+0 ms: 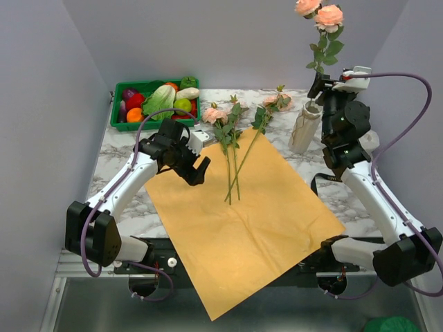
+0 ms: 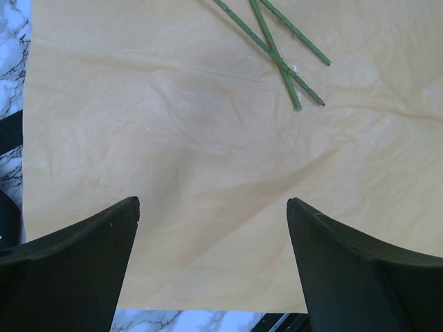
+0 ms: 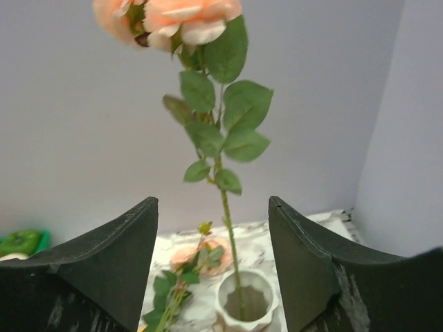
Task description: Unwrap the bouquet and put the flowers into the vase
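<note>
Flowers (image 1: 227, 131) sit in two places in the top view. One rose (image 1: 329, 15) stands upright in the vase (image 1: 303, 131) at the far right of the counter (image 1: 111, 149), its blooms high above the mouth. Three stems lie loose across the far part of the paper (image 1: 242, 228), with their heads toward the far edge. The paper lies flat and open, so you can count the unwrapping as done. Your right fingers (image 1: 322, 84) sit at the standing stem just above the vase. Your left fingers (image 1: 198, 171) hang over the paper's left edge, near the lying stems but apart from them. A green basket (image 1: 138, 126) of plastic vegetables is at the far left.

From the left wrist, your left fingers are spread wide with nothing between them and only bare paper (image 2: 208, 138) beneath. The cut ends of the three stems (image 2: 280, 59) cross just ahead.

From the right wrist, your right fingers are spread too. The rose (image 3: 226, 207) rises between them, touching neither, and its foot goes down into the vase (image 3: 270, 297). It looks seated and standing on its own.

By my reading, you have one flower in and three left to lift from the paper.
</note>
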### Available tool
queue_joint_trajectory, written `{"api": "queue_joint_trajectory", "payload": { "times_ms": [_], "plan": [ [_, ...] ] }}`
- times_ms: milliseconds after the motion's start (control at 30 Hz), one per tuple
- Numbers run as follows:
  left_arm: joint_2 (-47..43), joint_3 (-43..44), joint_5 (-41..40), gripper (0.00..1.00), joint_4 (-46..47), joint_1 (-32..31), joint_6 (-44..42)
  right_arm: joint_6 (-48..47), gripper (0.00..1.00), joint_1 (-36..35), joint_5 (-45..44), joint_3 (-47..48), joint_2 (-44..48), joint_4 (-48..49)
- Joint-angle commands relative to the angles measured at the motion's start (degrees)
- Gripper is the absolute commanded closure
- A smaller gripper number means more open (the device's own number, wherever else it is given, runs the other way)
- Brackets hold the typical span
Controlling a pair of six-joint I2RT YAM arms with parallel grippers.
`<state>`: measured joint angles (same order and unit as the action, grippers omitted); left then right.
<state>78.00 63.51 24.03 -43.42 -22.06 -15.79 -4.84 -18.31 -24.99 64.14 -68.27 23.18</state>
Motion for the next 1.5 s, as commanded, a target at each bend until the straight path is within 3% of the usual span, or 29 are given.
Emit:
{"api": "queue_joint_trajectory", "payload": {
  "times_ms": [0, 133, 267, 433, 600, 733, 833, 1167, 1467],
  "plan": [
    [-1.44, -0.4, 1.81, 0.05, 0.88, 0.36, 0.5, 10.01, 0.28, -0.06, 8.46, -2.7, 5.42, -10.26],
    [-1.18, -0.22, 1.72, 0.04, 1.14, 0.36, 0.59, 11.61, 0.28, -3.39, 9.0, -3.76, 6.22, -14.63],
    [-0.92, 0.21, 1.72, 0.04, 1.14, 0.36, 0.94, 11.52, 0.28, -9.02, 3.13, -2.45, 3.06, -18.25],
    [-1.27, 0.83, 1.19, 0.04, 0.79, 0.44, 0.68, 17.93, 0.28, -13.59, -0.14, 0.72, -6.06, -26.94],
    [-1.62, 0.75, 0.75, 0.05, 0.79, 0.36, 0.41, 21.89, 0.23, -15.97, 2.58, 3.7, -15.12, -30.99],
    [-2.41, 0.13, 0.75, 0.05, 1.14, 0.36, 0.06, 29.33, 0.29, -16.32, 2.06, 14.92, -26.72, -46.59],
    [-2.41, 0.39, 0.4, 0.05, 0.71, 0.36, -0.2, 33.82, 0.3, -16.32, 1.0, 18.91, -33.76, -52.34],
    [-3.64, 0.3, 0.4, 0.04, 0.53, 0.44, -0.38, 42.71, 0.29, -16.24, 0.21, 32.26, -50.28, -63.33],
    [-4.52, -0.66, 0.05, 0.04, 0.44, 0.44, -0.99, 45.45, 0.3, -15.45, -0.23, 41.41, -58.38, -67.91]
  ]
}}
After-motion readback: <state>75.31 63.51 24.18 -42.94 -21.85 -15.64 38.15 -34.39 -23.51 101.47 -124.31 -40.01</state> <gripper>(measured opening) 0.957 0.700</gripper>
